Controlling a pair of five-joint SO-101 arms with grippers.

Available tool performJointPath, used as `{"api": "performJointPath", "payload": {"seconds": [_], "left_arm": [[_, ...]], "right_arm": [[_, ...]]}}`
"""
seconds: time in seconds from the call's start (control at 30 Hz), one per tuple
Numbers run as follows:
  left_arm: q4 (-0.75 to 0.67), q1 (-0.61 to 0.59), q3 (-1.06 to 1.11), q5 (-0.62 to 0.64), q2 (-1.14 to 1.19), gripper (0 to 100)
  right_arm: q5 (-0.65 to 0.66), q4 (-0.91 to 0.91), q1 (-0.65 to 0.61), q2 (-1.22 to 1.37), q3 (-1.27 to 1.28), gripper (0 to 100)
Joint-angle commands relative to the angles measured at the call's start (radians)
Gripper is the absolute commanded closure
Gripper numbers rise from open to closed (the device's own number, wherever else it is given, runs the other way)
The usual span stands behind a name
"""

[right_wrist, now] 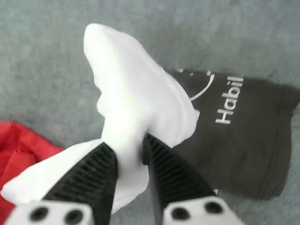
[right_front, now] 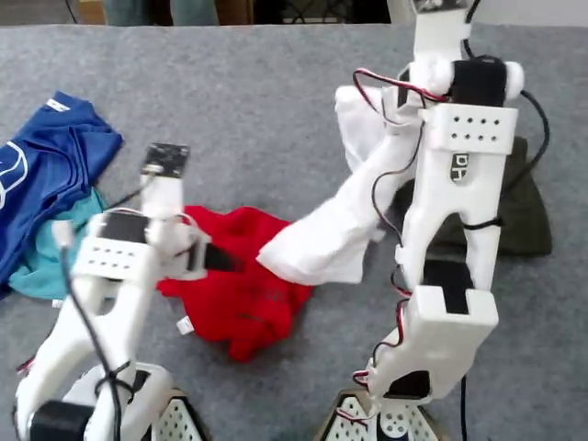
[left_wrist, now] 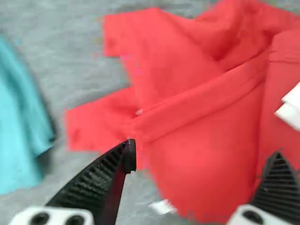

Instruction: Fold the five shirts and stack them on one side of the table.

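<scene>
My right gripper [right_wrist: 130, 157] is shut on a white shirt [right_wrist: 136, 98], which hangs bunched from it above the table. In the high view the white shirt [right_front: 331, 230] drapes from beside the right arm down to the red shirt's edge. Under it lies a folded dark shirt [right_wrist: 243, 136] with white print, on the right side of the table [right_front: 519, 216]. A crumpled red shirt [right_front: 243, 285] lies at the front centre. My left gripper [left_wrist: 201, 164] is open just above the red shirt [left_wrist: 197, 108], holding nothing.
A blue shirt [right_front: 46, 156] lies crumpled at the left edge, on top of a teal shirt [right_front: 50, 253]; the teal shirt [left_wrist: 21, 136] is close beside the red one. The grey table [right_front: 248, 101] is bare at the back centre.
</scene>
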Motion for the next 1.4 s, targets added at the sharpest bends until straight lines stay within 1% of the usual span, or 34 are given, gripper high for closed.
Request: {"api": "performJointPath", "payload": {"seconds": [0.0,0.07,0.13,0.23,0.33,0.4,0.43,0.5,0.63,0.73,0.83,0.93,1.0,1.07,1.13,1.27,1.3,1.37], "left_arm": [[-0.081,0.09,0.005,0.074,0.107,58],[-0.086,0.093,-0.024,0.104,0.204,59],[-0.089,0.079,-0.071,0.101,0.301,66],[-0.087,0.053,-0.159,0.083,0.437,80],[-0.075,0.01,-0.229,0.081,0.537,98],[-0.018,-0.038,-0.278,0.081,0.557,95],[0.018,-0.067,-0.312,0.074,0.551,97],[0.1,-0.136,-0.39,0.074,0.517,97],[0.25,-0.298,-0.61,0.072,0.379,97],[0.324,-0.446,-0.817,0.072,0.269,97],[0.339,-0.641,-1.01,0.075,0.203,97],[0.336,-0.849,-1.158,0.074,0.207,97],[0.295,-0.974,-1.176,0.074,0.239,97],[0.253,-1.064,-1.162,0.072,0.285,97],[0.216,-1.116,-1.127,0.06,0.356,97],[0.216,-1.127,-1.076,-0.086,0.499,97],[0.232,-1.127,-1.075,-0.115,0.529,95],[0.272,-1.127,-1.072,-0.129,0.58,87]], "right_arm": [[0.009,0.003,0.008,-0.077,0.073,98.4],[0.014,0.003,0.008,-0.099,0.107,98.4],[0.014,0.003,0.008,-0.116,0.124,98.4],[0.014,0.003,0.008,-0.131,0.128,98.4],[0.014,0.003,0.008,-0.148,0.127,98.4],[0.014,0.003,0.008,-0.156,0.127,98.4],[0.014,0.003,0.008,-0.16,0.128,98.4],[0.014,0.003,0.008,-0.168,0.128,98.4],[0.011,0.003,0.006,-0.182,0.128,98.4],[0.009,0.003,0.006,-0.185,0.13,98.4],[0.008,0.005,-0.02,-0.191,0.134,98.4],[0.006,0.005,-0.086,-0.22,0.183,98.4],[0.006,0.005,-0.147,-0.248,0.232,98.4],[0.006,0.005,-0.212,-0.277,0.278,98.4],[0.006,0.003,-0.282,-0.305,0.308,98.4],[0.006,-0.003,-0.387,-0.344,0.315,98.4],[0.008,-0.009,-0.405,-0.355,0.314,98.4],[0.008,-0.011,-0.423,-0.369,0.286,98.4]]}}
